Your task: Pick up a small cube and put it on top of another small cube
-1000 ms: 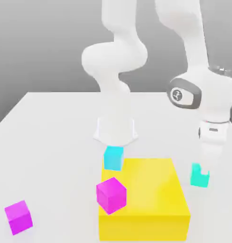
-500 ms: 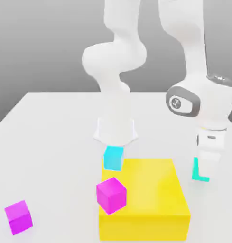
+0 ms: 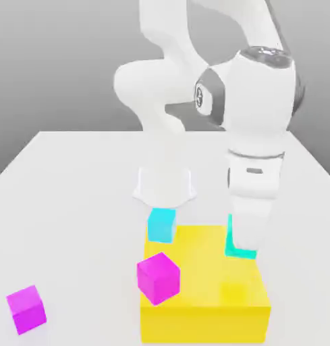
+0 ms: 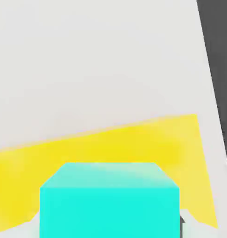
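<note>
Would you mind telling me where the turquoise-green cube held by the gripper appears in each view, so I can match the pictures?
Exterior view: the turquoise-green cube sits under the gripper, over the big yellow block towards the exterior view's right.
Hand view: the cube is large in the foreground, yellow behind it.
Shared landmark: the big yellow block.

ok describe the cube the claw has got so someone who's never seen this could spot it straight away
Start at the big yellow block at the front of the white table. Above its right part, by the exterior view, the white arm's claw is shut on a small turquoise-green cube. It is the one cube off the surface; the bluer cyan cube stands on the block, and the magenta cubes differ in colour.
</note>
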Robot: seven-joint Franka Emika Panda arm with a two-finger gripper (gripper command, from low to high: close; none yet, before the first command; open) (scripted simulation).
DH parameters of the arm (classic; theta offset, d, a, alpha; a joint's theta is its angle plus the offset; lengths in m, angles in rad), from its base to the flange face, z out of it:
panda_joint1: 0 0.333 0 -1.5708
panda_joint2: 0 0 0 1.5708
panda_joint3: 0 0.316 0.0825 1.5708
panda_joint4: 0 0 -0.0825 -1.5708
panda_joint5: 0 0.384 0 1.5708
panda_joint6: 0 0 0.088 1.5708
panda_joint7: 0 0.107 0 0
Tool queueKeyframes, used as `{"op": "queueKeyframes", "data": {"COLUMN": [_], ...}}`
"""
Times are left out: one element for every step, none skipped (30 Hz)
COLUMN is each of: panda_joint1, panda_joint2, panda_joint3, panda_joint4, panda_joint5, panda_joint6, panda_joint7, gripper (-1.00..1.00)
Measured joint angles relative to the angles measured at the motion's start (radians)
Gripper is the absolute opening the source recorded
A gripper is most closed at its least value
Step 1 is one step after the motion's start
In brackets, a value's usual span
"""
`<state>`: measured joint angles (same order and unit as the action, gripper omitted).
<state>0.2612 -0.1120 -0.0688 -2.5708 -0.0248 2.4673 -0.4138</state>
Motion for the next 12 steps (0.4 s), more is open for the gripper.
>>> {"op": "queueKeyframes", "data": {"panda_joint1": [-0.018, -0.036, -0.054, -0.072, -0.08, -0.083, -0.086, -0.087, -0.089, -0.092, -0.093, -0.093], "panda_joint2": [-0.01, -0.019, -0.028, -0.036, -0.025, -0.006, 0.019, 0.046, 0.075, 0.09, 0.09, 0.09], "panda_joint3": [-0.023, -0.047, -0.072, -0.098, -0.111, -0.118, -0.122, -0.124, -0.125, -0.122, -0.122, -0.122], "panda_joint4": [0.015, 0.031, 0.046, 0.062, 0.065, 0.061, 0.055, 0.046, 0.037, 0.032, 0.032, 0.032], "panda_joint5": [-0.003, -0.005, -0.009, -0.013, -0.009, -0.002, 0.005, 0.012, 0.017, 0.02, 0.02, 0.02], "panda_joint6": [-0.026, -0.052, -0.078, -0.104, -0.098, -0.076, -0.045, -0.01, 0.027, 0.048, 0.048, 0.048], "panda_joint7": [-0.049, -0.098, -0.145, -0.194, -0.222, -0.239, -0.251, -0.26, -0.265, -0.268, -0.268, -0.268], "gripper": [-1.0, -1.0, -1.0, -1.0, -1.0, -1.0, -1.0, -1.0, -1.0, 1.0, 1.0, 1.0]}}
